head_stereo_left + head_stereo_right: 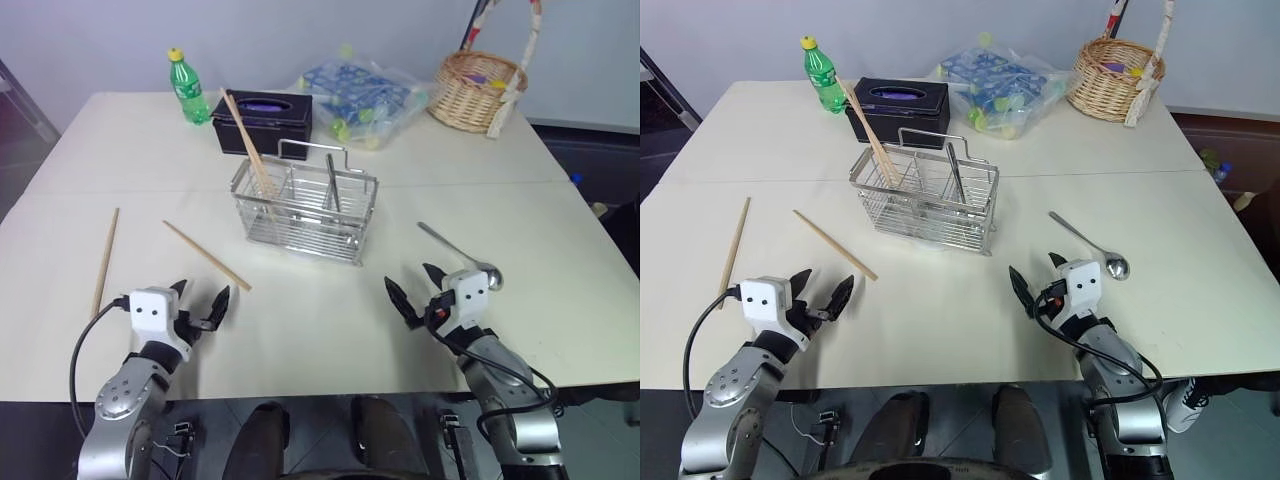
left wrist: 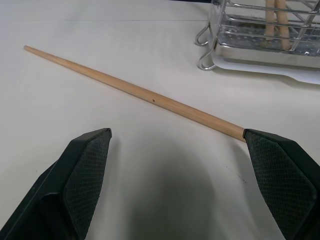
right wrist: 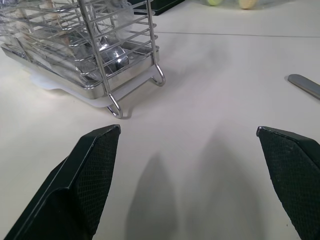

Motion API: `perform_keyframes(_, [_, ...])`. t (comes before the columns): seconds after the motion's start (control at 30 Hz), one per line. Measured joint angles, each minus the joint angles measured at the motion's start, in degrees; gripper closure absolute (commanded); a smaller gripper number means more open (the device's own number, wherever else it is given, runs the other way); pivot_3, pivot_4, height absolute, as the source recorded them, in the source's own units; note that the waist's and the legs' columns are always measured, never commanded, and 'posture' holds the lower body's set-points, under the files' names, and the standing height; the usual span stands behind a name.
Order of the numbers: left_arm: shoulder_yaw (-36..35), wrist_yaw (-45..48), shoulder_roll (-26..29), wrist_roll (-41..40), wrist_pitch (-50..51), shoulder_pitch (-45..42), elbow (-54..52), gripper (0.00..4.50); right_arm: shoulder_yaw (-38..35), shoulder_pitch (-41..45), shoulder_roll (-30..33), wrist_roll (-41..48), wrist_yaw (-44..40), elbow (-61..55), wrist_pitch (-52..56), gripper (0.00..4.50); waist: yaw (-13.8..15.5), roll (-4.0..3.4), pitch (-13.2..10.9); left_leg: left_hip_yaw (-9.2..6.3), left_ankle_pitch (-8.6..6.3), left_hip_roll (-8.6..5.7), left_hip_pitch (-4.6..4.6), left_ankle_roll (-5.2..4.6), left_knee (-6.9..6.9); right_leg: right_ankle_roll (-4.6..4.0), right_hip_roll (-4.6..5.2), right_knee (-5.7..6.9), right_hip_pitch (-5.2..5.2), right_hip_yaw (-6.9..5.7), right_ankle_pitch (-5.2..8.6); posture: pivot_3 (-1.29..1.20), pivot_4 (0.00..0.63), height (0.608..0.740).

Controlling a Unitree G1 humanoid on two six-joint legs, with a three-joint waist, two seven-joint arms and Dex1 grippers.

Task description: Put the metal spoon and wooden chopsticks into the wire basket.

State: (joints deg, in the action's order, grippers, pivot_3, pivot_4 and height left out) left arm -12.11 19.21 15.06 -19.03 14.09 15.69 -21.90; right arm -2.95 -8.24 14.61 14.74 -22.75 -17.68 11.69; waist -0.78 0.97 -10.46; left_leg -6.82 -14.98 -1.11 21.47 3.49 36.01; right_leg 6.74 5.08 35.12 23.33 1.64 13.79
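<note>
The wire basket (image 1: 305, 208) stands mid-table. Two wooden chopsticks (image 1: 250, 148) lean in its left compartment, and a metal utensil (image 1: 332, 182) stands in its middle. Two more chopsticks lie loose on the table: one (image 1: 206, 256) slants just beyond my left gripper (image 1: 202, 293), the other (image 1: 104, 262) lies farther left. The metal spoon (image 1: 456, 251) lies flat right of the basket, its bowl beside my right gripper (image 1: 410, 277). Both grippers hover open and empty near the table's front edge. The left wrist view has the near chopstick (image 2: 150, 97) crossing ahead of the open fingers (image 2: 85, 170).
At the back stand a green bottle (image 1: 187, 88), a black tissue box (image 1: 262, 120), a plastic bag of small items (image 1: 360, 92) and a round wicker basket (image 1: 478, 90). Bare tabletop (image 1: 320, 320) lies between my right gripper and the wire basket.
</note>
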Motion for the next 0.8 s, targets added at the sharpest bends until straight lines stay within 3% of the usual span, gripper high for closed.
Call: perform_keyframes(0.8, [-0.1,0.5,-0.2,-0.3,-2.1,1.4,0.5,0.07,0.1,-0.3,0.0,0.0,-0.6,0.0,0.0,0.00,0.0,0.00,0.0,0.00,0.00,0.00,0.00,0.00,0.00,0.00,0.00,0.00,0.00,0.00,0.00,0.00,0.150,0.740])
